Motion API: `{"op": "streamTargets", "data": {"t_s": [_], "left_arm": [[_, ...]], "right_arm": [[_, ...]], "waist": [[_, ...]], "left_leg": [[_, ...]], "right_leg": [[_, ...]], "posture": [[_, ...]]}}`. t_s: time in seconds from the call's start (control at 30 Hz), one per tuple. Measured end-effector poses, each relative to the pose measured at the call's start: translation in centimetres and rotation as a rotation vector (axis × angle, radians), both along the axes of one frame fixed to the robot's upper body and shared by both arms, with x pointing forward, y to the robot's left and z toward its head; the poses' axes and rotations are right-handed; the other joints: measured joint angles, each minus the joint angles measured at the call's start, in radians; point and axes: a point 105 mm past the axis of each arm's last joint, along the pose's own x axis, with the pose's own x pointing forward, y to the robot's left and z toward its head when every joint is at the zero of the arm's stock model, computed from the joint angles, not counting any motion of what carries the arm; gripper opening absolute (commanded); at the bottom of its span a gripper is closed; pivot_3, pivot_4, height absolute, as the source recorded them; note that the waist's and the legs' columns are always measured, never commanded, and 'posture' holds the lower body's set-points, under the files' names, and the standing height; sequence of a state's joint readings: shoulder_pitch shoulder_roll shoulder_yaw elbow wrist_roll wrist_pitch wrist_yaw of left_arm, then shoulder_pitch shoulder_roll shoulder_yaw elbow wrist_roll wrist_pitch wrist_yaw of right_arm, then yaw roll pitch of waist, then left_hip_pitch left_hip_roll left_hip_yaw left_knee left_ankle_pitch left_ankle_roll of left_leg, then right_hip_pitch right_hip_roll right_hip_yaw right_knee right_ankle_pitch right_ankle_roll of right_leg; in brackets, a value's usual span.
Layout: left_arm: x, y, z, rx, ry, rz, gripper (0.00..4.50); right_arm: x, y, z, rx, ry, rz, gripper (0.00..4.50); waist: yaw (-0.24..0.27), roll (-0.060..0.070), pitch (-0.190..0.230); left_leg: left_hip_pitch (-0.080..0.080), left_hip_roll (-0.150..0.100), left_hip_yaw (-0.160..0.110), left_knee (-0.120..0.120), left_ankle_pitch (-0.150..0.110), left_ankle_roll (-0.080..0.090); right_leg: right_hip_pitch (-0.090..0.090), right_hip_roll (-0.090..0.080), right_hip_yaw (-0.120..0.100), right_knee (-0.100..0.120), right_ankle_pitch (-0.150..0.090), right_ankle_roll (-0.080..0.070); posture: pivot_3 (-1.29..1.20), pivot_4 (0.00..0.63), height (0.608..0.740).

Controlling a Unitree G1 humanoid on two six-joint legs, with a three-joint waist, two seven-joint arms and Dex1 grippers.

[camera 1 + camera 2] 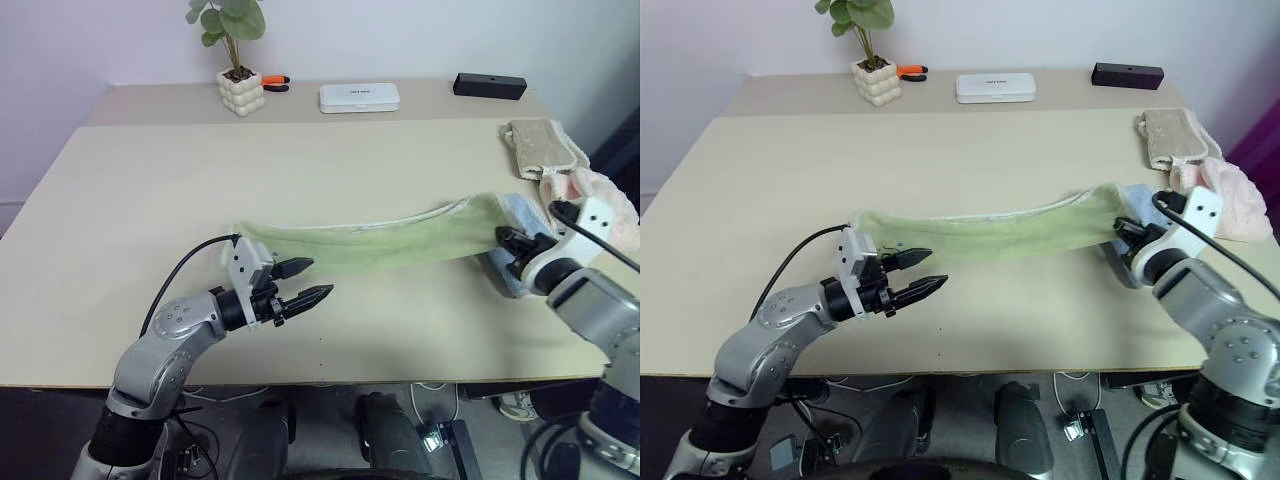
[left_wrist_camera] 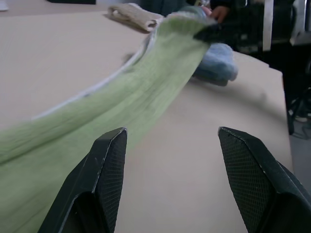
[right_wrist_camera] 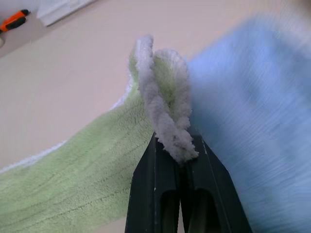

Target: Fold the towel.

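You have one light green towel stretched in a long band across the counter. Your right gripper has its fingers clenched on the towel's whitish-edged end, lifted just above the one folded light blue towel. Your left gripper, at the towel's other end, has its two fingers spread apart and grasps nothing. Beyond the blue towel lie one beige cloth and one pink cloth.
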State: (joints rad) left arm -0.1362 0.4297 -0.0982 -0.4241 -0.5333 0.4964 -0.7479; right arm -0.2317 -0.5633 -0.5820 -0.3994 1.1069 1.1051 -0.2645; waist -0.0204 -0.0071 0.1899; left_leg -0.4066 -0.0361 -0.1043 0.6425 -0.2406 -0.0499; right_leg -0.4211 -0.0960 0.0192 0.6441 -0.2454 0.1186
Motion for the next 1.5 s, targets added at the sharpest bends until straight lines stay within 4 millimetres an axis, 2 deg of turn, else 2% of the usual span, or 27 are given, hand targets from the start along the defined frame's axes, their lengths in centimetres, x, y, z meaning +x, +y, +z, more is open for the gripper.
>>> {"op": "streamTargets", "data": {"t_s": [0.1, 0.17, 0.2, 0.37, 0.47, 0.67, 0.77, 0.8, 0.87, 0.97, 1.1, 1.2, 1.23, 1.3, 1.33, 1.4, 1.5], "left_arm": [[0.2, -0.3, -0.2, -0.002, 0.011, -0.013, 3.02], [0.2, -0.3, -0.3, -0.001, 0.015, -0.016, 3.02], [0.2, -0.3, -0.3, -0.002, 0.015, -0.016, 3.02], [0.2, -0.1, -0.4, 0.003, 0.019, -0.008, 3.02], [0.0, -0.2, -0.5, 0.001, 0.022, 0.000, 3.02], [-0.1, -0.2, -0.2, -0.001, 0.010, 0.023, 3.02], [-0.1, -0.2, -0.3, 0.003, 0.016, 0.039, 3.02], [-0.1, -0.2, -0.4, 0.005, 0.020, 0.043, 3.02], [-0.1, -0.2, -0.4, 0.006, 0.023, 0.047, 3.02], [-0.1, -0.1, -0.4, 0.007, 0.026, 0.053, 3.02], [-0.2, -0.2, -0.4, 0.006, 0.025, 0.055, 3.02], [-0.1, 0.0, -0.5, -0.001, 0.030, 0.073, 3.02], [0.0, -0.1, -0.5, -0.009, 0.032, 0.081, 3.02], [0.0, 0.0, -0.5, -0.017, 0.037, 0.098, 3.02], [0.1, 0.0, -0.5, -0.020, 0.039, 0.104, 3.02], [0.2, 0.0, -0.6, -0.027, 0.041, 0.116, 3.02], [0.3, 0.1, -0.8, -0.024, 0.047, 0.140, 3.02]], "right_arm": [[0.0, 1.2, 1.9, -0.197, -0.014, 0.137, 0.03], [-0.1, 3.8, 2.9, -0.388, -0.035, 0.296, 0.03], [-0.2, 5.0, 3.0, -0.427, -0.047, 0.360, 0.03], [-0.7, 11.1, 0.1, -0.562, -0.025, 0.686, 0.03], [0.1, 14.1, -1.4, -0.588, -0.044, 0.769, 0.03], [1.3, 17.2, -4.8, -0.616, -0.007, 0.837, 0.03], [1.5, 17.5, -5.6, -0.616, 0.010, 0.847, 0.03], [1.6, 17.5, -5.6, -0.609, 0.012, 0.845, 0.58], [1.6, 17.6, -5.4, -0.586, 0.006, 0.858, 1.29], [0.8, 17.3, -4.6, -0.570, -0.038, 0.898, 2.77], [-0.6, 16.7, -2.9, -0.537, -0.124, 0.944, 2.77], [-1.1, 15.8, -0.8, -0.437, -0.202, 0.929, 1.78], [-1.0, 15.4, -0.2, -0.415, -0.225, 0.907, 1.31], [0.0, 14.9, 1.0, -0.372, -0.265, 0.841, 0.33], [0.5, 14.6, 1.1, -0.363, -0.268, 0.811, 0.02], [2.2, 13.9, 0.8, -0.370, -0.256, 0.740, 0.02], [4.8, 13.6, -1.3, -0.376, -0.211, 0.649, 0.02]], "waist": [[0.001, 0.002, 0.000], [0.000, 0.001, 0.000], [0.000, 0.000, 0.000], [0.006, 0.000, 0.000], [0.006, 0.000, 0.000], [0.009, 0.000, 0.000], [0.009, 0.000, 0.000], [0.008, 0.000, 0.000], [0.008, 0.000, 0.000], [0.009, 0.000, 0.000], [0.009, 0.000, 0.000], [0.007, 0.000, 0.000], [0.006, 0.000, 0.000], [0.005, 0.000, 0.000], [0.005, 0.000, 0.000], [0.006, 0.000, 0.000], [0.005, -0.001, 0.000]], "left_leg": [[0.000, 0.000, 0.001, 0.000, 0.000, 0.000], [0.000, 0.000, 0.000, 0.000, -0.001, 0.002], [0.000, 0.001, 0.000, 0.000, -0.001, 0.002], [-0.001, 0.001, 0.000, 0.001, -0.001, 0.002], [-0.001, 0.001, 0.000, 0.001, -0.001, 0.002], [-0.002, 0.000, -0.001, 0.000, -0.001, 0.002], [-0.002, 0.000, -0.001, 0.000, -0.001, 0.002], [-0.002, 0.000, -0.001, 0.000, -0.001, 0.002], [-0.002, 0.000, -0.001, 0.000, -0.001, 0.002], [-0.002, 0.000, -0.001, 0.000, -0.001, 0.002], [-0.002, 0.000, -0.002, 0.000, -0.001, 0.002], [-0.001, 0.000, -0.002, 0.001, -0.001, 0.002], [0.000, 0.000, -0.002, 0.001, -0.001, 0.002], [0.001, 0.000, -0.002, 0.000, -0.001, 0.002], [0.001, 0.000, -0.002, 0.000, -0.001, 0.002], [0.001, 0.000, -0.002, 0.001, -0.001, 0.002], [0.001, 0.000, -0.001, 0.000, -0.001, 0.002]], "right_leg": [[0.000, 0.000, 0.000, 0.000, 0.000, 0.000], [0.000, 0.001, 0.000, 0.000, 0.000, 0.001], [0.000, 0.001, 0.000, -0.001, 0.000, 0.001], [0.001, 0.001, 0.000, -0.005, 0.000, 0.001], [0.002, 0.001, 0.000, -0.008, 0.000, 0.000], [0.003, 0.000, -0.001, -0.011, 0.000, 0.000], [0.003, 0.000, 0.000, -0.011, 0.000, 0.000], [0.003, 0.000, -0.001, -0.011, 0.000, 0.000], [0.003, 0.000, -0.001, -0.011, 0.000, 0.000], [0.004, 0.000, -0.001, -0.011, 0.000, 0.001], [0.004, 0.000, -0.001, -0.011, 0.000, 0.001], [0.005, 0.000, -0.001, -0.012, 0.000, 0.001], [0.006, 0.000, -0.001, -0.012, 0.000, 0.001], [0.007, 0.001, -0.001, -0.012, 0.000, 0.001], [0.007, 0.001, -0.001, -0.012, 0.000, 0.001], [0.007, 0.000, -0.001, -0.012, 0.000, 0.000], [0.007, 0.000, -0.001, -0.012, 0.000, 0.001]], "posture": [[0.00, 0.150, 0.738], [0.00, 0.150, 0.738], [0.00, 0.150, 0.738], [0.00, 0.150, 0.738], [0.00, 0.150, 0.738], [0.00, 0.150, 0.738], [0.00, 0.150, 0.738], [0.00, 0.150, 0.738], [0.00, 0.150, 0.738], [0.00, 0.150, 0.738], [0.00, 0.150, 0.738], [0.00, 0.150, 0.738], [0.00, 0.150, 0.738], [0.00, 0.150, 0.738], [0.00, 0.150, 0.738], [0.00, 0.150, 0.738], [0.00, 0.150, 0.738]]}}
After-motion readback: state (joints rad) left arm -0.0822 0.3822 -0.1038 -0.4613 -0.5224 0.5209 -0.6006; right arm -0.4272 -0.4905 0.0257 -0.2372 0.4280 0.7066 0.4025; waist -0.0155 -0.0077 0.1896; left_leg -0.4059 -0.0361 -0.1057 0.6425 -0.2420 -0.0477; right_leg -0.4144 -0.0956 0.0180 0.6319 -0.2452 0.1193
